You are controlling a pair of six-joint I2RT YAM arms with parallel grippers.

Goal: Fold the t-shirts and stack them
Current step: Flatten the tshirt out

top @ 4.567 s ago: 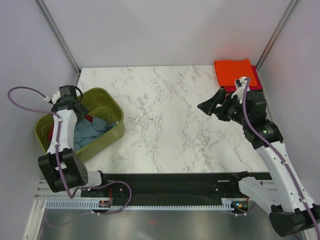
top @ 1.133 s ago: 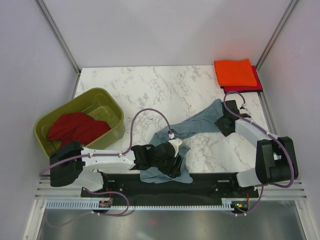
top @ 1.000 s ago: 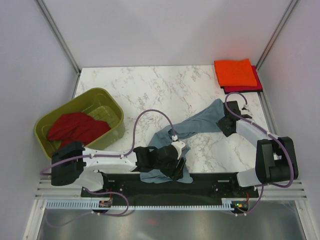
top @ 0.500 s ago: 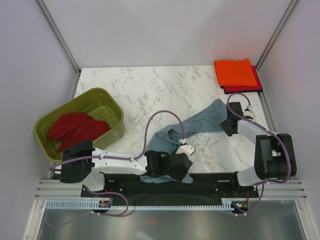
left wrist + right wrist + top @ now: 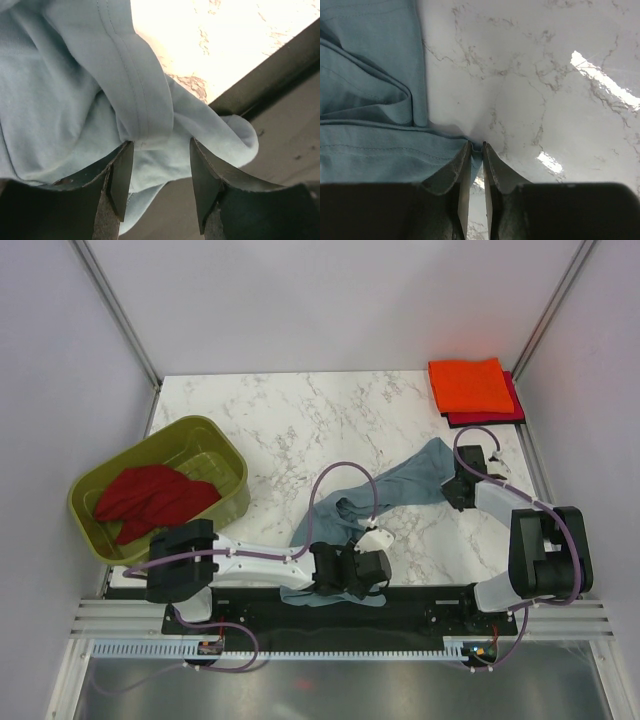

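The slate blue-grey t-shirt (image 5: 400, 485) lies stretched in a crumpled band from the table's front edge up to the right. Its near end hangs over that edge. My left gripper (image 5: 358, 575) (image 5: 157, 145) is open there, its fingers straddling a hemmed fold of the blue cloth (image 5: 60, 90). My right gripper (image 5: 449, 492) (image 5: 476, 146) is closing at a corner of the same shirt (image 5: 370, 150) at its far right end, low on the marble. A folded bright orange t-shirt (image 5: 466, 385) lies on a magenta-red one (image 5: 512, 405) at the back right. A dark red t-shirt (image 5: 150, 498) sits bunched in the tub.
The olive-green tub (image 5: 228, 445) stands at the left edge of the marble table (image 5: 300, 420). A black rail (image 5: 430, 605) (image 5: 280, 65) runs along the front edge under the left gripper. Grey walls close in the table on three sides.
The left arm has moved right from the tub to the front edge, and the blue shirt has gone from the tub to lie across the table. The right gripper's jaws are closing at the shirt's corner.
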